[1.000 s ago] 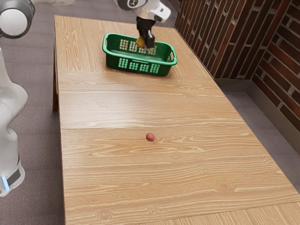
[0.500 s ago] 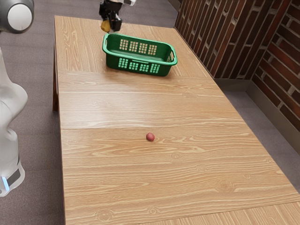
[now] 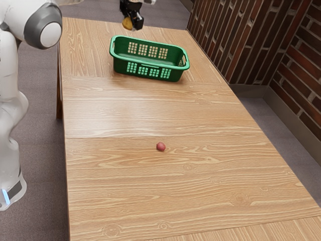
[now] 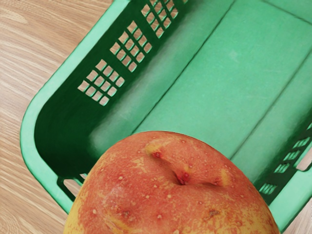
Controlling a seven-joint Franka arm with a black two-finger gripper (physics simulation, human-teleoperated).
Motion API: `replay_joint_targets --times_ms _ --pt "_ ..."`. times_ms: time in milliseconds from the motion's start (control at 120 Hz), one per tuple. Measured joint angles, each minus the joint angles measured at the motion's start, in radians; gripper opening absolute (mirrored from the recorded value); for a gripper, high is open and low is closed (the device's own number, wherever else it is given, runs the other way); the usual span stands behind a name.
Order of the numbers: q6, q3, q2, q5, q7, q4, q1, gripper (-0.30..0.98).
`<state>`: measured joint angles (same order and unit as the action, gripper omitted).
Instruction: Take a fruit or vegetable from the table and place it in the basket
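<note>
Fruit (image 4: 170,195) up in air, pinched in my gripper (image 3: 133,22): picking looks done. In exterior view both hang at 11 o'clock from basket (image 3: 118,65); fruit not in it. Left, I judge: centre over opening, lower, let go. Red ball (image 3: 160,146) on table (image 3: 115,191), at 6 o'clock from basket, well apart.

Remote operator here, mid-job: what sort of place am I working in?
Perhaps a dining or meeting room: a long wood-grain table, a brick wall beyond it, and grey, carpet-like flooring.
</note>
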<state>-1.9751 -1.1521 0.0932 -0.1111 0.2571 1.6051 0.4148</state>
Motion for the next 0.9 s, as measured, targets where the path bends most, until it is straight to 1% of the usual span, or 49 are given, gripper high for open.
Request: replay_joint_targets --times_ms 83,100,158,183,217,258,350,433,733,900 --pt "-0.029 0.029 0.027 0.032 0.007 0.001 -0.027 0.31" --pt "-0.035 0.056 0.034 0.039 0.008 0.0 -0.052 0.31" --pt "-0.051 0.205 0.055 0.055 0.014 -0.004 -0.195 0.3" --pt "-0.056 0.253 0.062 0.06 0.016 -0.005 -0.242 0.3" --pt "-0.063 0.29 0.067 0.066 0.019 -0.007 -0.279 0.3" --pt "-0.069 0.314 0.07 0.07 0.023 -0.012 -0.303 0.3" --pt "-0.08 0.33 0.073 0.077 0.031 -0.016 -0.33 0.3" --pt "-0.086 0.329 0.073 0.085 0.039 -0.016 -0.361 0.3" --pt "-0.095 0.327 0.082 0.106 0.071 -0.016 -0.421 0.3" --pt "-0.108 0.328 0.111 0.138 0.091 -0.037 -0.452 0.3"
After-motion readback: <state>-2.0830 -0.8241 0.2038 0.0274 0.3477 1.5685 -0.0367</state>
